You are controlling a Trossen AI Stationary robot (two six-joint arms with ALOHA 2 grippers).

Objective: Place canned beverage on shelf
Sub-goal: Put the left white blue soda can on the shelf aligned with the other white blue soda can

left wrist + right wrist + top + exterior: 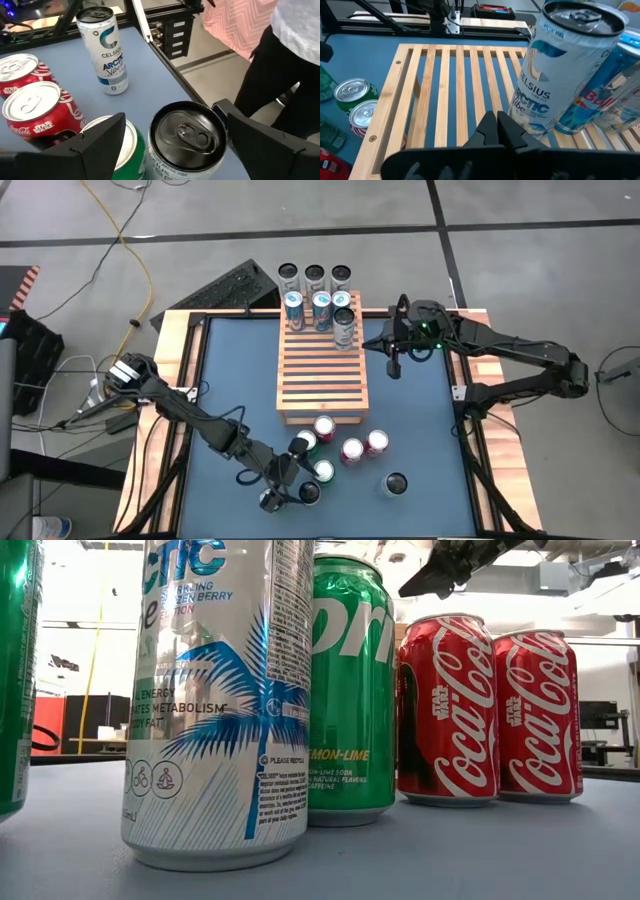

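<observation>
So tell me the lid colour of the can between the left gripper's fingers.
Black lid, clearest in the left wrist view.

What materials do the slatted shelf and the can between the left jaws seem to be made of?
The shelf: it looks like light unpainted wood, with visible grain along its parallel slats and a matte finish.
The can between the open left gripper jaws: apparently thin metal, probably aluminium; its dark top has a pull tab and a glossy rim that reflects light. Its side wall is mostly hidden.
</observation>
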